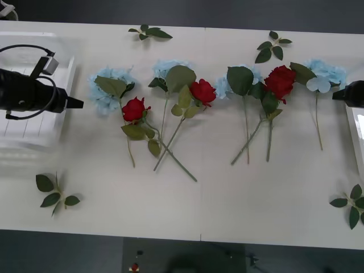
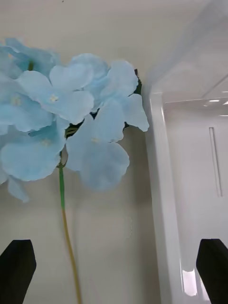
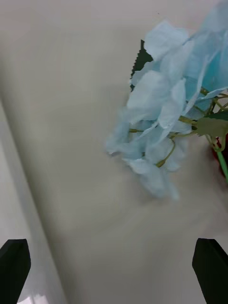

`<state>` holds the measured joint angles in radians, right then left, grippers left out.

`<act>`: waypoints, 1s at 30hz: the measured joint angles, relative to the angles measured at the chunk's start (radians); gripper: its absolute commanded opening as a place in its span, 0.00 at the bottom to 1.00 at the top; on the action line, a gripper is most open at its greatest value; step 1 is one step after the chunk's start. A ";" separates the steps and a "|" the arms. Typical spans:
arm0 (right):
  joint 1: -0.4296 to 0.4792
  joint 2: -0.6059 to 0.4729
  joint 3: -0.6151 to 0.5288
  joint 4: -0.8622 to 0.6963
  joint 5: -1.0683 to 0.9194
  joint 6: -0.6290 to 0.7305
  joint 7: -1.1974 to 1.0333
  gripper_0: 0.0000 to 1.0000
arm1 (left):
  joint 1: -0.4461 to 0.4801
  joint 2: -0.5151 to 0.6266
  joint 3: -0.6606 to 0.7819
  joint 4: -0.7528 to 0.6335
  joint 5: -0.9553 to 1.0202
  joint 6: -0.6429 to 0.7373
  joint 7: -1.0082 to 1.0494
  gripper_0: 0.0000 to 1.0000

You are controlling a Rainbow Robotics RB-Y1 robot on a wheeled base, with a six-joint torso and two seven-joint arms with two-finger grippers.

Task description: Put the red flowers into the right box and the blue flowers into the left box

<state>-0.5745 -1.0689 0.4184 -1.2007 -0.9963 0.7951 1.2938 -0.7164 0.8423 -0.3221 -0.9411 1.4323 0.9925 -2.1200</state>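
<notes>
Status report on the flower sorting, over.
Left hand open by left box; right hand open near right box. Red flowers, blue flowers unsorted on table. Stems crossed.

Right gripper hangs over the desk w/ both black fingers spread wide, nothing between them. A blue flower lies on the desk; thin green stem runs toward the fingers, dark leaf edge peeking behind petals. Just beside it, the white rim of the right box, touching the petals.
</notes>
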 measured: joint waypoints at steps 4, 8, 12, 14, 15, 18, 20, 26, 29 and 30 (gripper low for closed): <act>-0.002 0.054 0.000 0.061 0.048 -0.057 0.000 1.00 | 0.000 -0.042 0.000 -0.055 -0.073 0.000 0.012 1.00; -0.017 0.100 0.000 0.125 0.095 -0.075 0.000 1.00 | 0.000 -0.080 0.000 -0.120 -0.138 0.000 0.149 1.00; -0.048 0.141 0.000 0.185 0.135 -0.091 -0.001 1.00 | 0.000 -0.111 0.000 -0.170 -0.237 0.000 0.236 1.00; -0.067 0.163 0.000 0.224 0.147 -0.116 -0.001 1.00 | 0.000 -0.125 0.000 -0.188 -0.287 0.000 0.238 1.00; -0.077 0.176 0.000 0.244 0.159 -0.121 -0.002 1.00 | 0.000 -0.132 0.000 -0.193 -0.309 0.000 0.247 1.00; -0.109 0.211 0.000 0.304 0.199 -0.129 -0.010 1.00 | 0.000 -0.154 0.000 -0.205 -0.384 0.001 0.333 1.00; -0.128 0.233 0.000 0.341 0.212 -0.140 -0.011 1.00 | 0.000 -0.170 0.000 -0.208 -0.425 0.001 0.384 1.00; -0.175 0.286 0.000 0.429 0.228 -0.174 -0.012 1.00 | 0.000 -0.218 0.000 -0.209 -0.549 0.001 0.424 1.00; -0.182 0.306 0.000 0.443 0.227 -0.187 -0.014 1.00 | 0.000 -0.242 0.000 -0.209 -0.606 0.001 0.452 1.00; -0.182 0.313 0.000 0.444 0.227 -0.191 -0.015 1.00 | 0.000 -0.249 0.000 -0.209 -0.622 0.001 0.461 1.00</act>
<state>-0.7566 -0.7556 0.4182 -0.7569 -0.7690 0.6039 1.2789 -0.7161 0.5933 -0.3222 -1.1498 0.8098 0.9937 -1.6587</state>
